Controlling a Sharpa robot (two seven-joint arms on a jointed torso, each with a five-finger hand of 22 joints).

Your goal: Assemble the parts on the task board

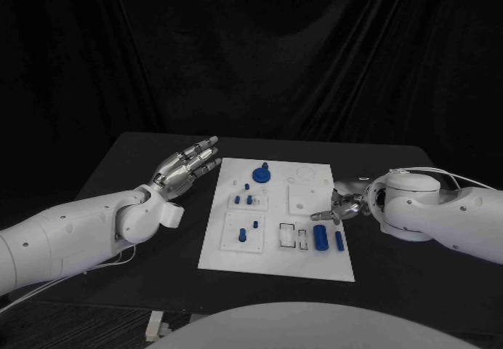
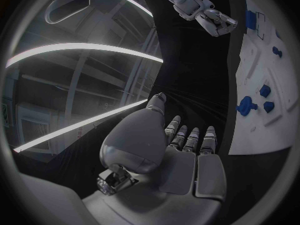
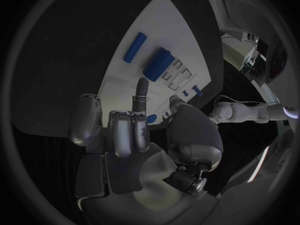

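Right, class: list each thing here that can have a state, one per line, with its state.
Left silver hand: open, fingers stretched, off the board.
Right silver hand: fingers mostly curled, holding nothing, over the board's edge.
White task board: flat on the table.
Large blue cylinder part: lying flat.

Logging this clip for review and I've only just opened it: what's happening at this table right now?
A two-armed robot sits at a black table with a white task board in front of it, small blue parts lying on it or standing in it. The left hand is off the board's left side, fingers apart and holding nothing. The right hand is at the board's right edge near the blue parts, one finger extended, the rest curled, nothing visibly in its grasp. No part is being carried at this moment.
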